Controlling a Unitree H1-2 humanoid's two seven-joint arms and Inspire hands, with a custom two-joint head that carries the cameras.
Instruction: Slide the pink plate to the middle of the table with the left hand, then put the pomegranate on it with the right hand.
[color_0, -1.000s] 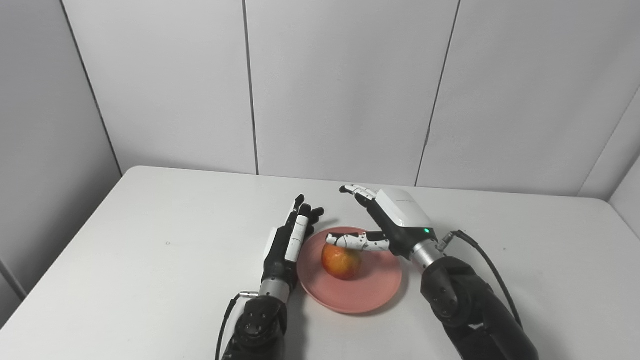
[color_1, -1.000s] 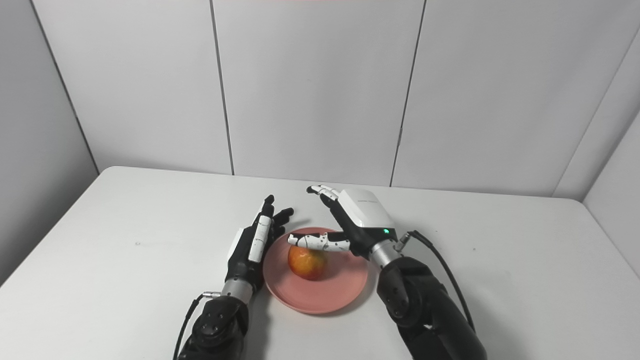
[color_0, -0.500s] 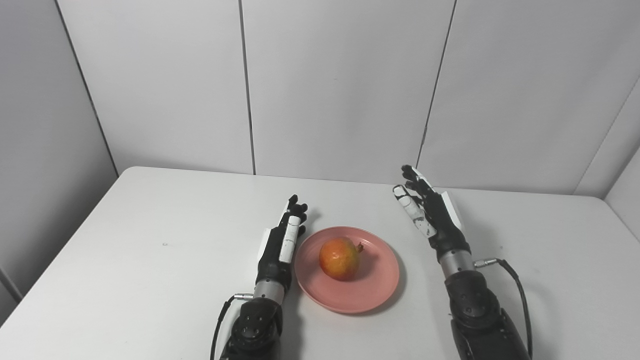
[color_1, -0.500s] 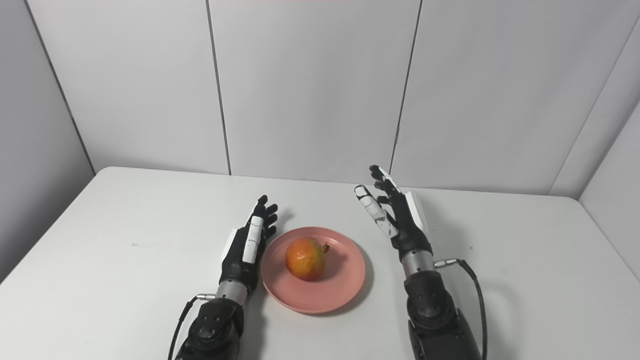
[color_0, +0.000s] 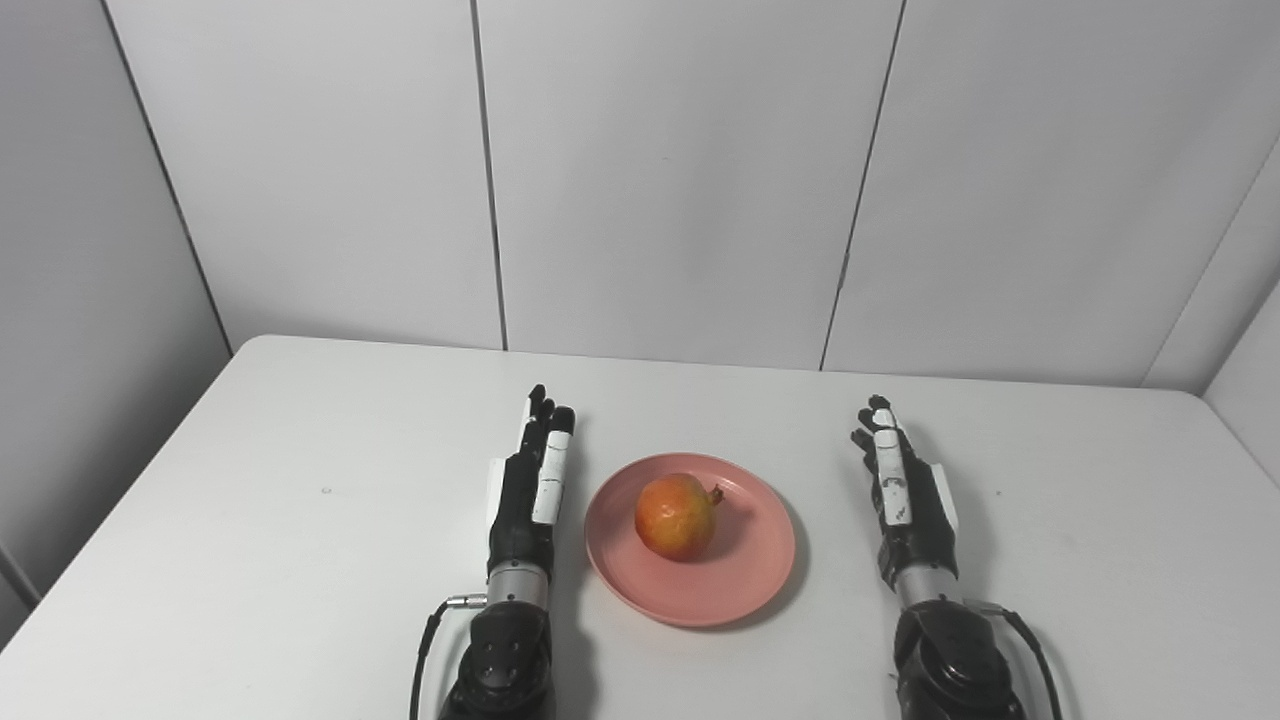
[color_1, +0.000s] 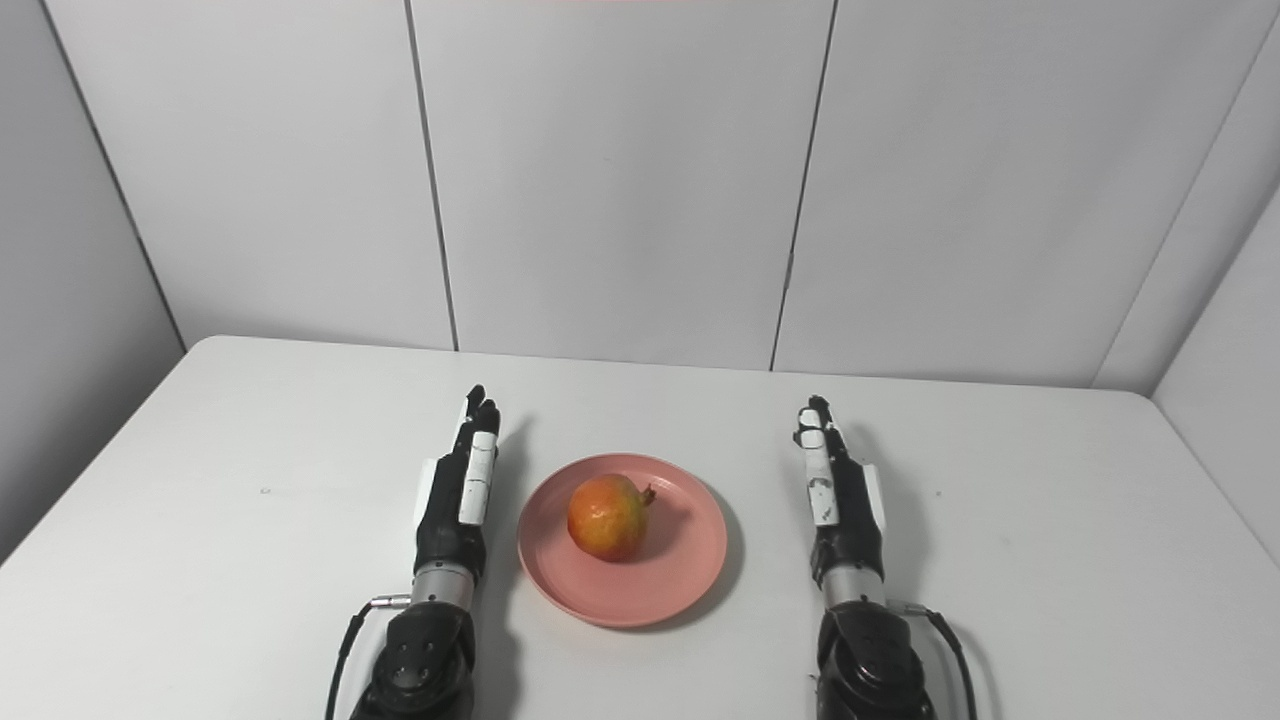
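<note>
The pink plate (color_0: 745, 580) lies on the white table near its middle front. The red-orange pomegranate (color_0: 677, 516) sits on the plate, a little left of its centre, stem pointing right. My left hand (color_0: 530, 485) rests edge-on just left of the plate, fingers straight and pointing away, holding nothing. My right hand (color_0: 903, 490) rests edge-on to the right of the plate, a clear gap between them, fingers straight, holding nothing. The scene shows the same in the right eye view: plate (color_1: 680, 580), pomegranate (color_1: 606, 516), left hand (color_1: 458, 492), right hand (color_1: 840, 495).
The white table (color_0: 300, 480) reaches to grey wall panels at the back and left. Its rounded far corners and side edges are in view. A cable runs from each wrist at the bottom edge.
My right hand has let go of the pomegranate, drawn back to the right and come down beside the plate. My left hand has shifted slightly left and straightened. The pomegranate stays on the plate.
</note>
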